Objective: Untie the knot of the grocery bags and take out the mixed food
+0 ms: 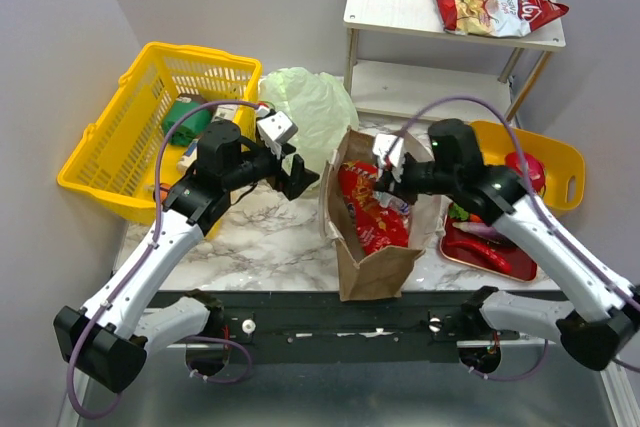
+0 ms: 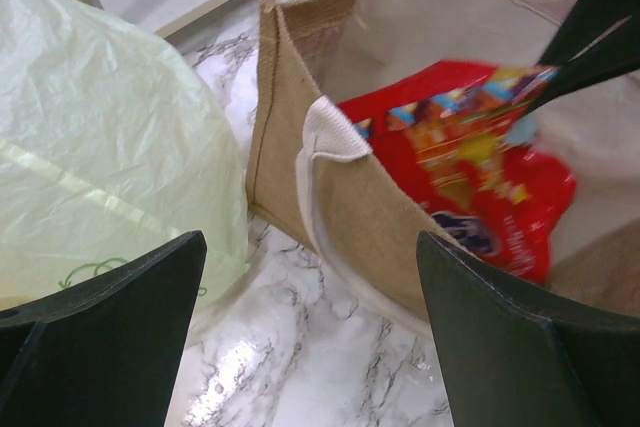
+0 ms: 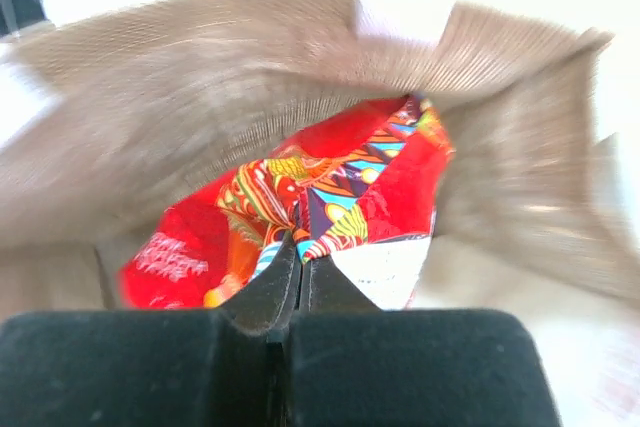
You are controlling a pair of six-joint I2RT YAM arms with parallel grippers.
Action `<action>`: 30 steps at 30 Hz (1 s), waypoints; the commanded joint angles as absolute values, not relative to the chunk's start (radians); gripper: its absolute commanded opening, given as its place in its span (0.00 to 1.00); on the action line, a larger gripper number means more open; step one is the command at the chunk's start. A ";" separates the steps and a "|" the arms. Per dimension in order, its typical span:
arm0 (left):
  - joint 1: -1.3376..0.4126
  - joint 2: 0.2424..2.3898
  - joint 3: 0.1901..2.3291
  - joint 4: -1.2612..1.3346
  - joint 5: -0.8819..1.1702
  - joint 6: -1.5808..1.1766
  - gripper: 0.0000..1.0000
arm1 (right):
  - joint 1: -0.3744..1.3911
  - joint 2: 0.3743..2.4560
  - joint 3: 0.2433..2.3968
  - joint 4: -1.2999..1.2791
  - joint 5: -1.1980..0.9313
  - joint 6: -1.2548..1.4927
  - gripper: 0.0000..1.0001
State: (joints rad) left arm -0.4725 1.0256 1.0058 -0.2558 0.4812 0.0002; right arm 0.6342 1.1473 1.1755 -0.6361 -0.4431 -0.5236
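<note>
The brown bag [image 1: 372, 265] stands open at the table's middle with a shiny red snack packet [image 1: 365, 209] inside. My right gripper [image 3: 303, 249] reaches into it from the right and is shut on the edge of the red snack packet [image 3: 345, 182]. In the top view the right gripper [image 1: 386, 173] sits over the bag's mouth. My left gripper [image 1: 291, 173] hangs open just left of the bag, over bare marble, nothing between its fingers [image 2: 110, 317]. The pale green plastic bag [image 1: 312, 107] lies behind it and shows again in the left wrist view [image 2: 90, 147]. Its knot is out of view.
A yellow mesh basket [image 1: 128, 132] holding a green can and cartons stands at back left. At the back, a white shelf [image 1: 400, 9] carries a crisp bag [image 1: 500, 2]. To the right lie a yellow tray [image 1: 562, 162] and a red tray [image 1: 492, 252], both with food.
</note>
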 commanded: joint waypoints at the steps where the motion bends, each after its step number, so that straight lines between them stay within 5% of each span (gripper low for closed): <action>1: -0.474 1.060 1.074 -0.241 0.597 0.092 0.99 | 0.637 0.988 1.269 -0.770 -0.519 -0.902 0.00; 12: -0.551 1.144 1.253 -0.370 0.687 0.279 0.99 | 0.634 0.957 1.308 -0.493 -0.388 -0.835 0.01; 22: -0.555 1.147 1.247 -0.209 0.658 0.045 0.99 | 0.600 1.132 1.557 -0.226 -0.086 -0.539 0.00; 30: -0.574 1.262 1.345 -0.077 0.542 -0.121 0.99 | 0.594 1.250 1.669 -0.183 -0.115 -0.330 0.00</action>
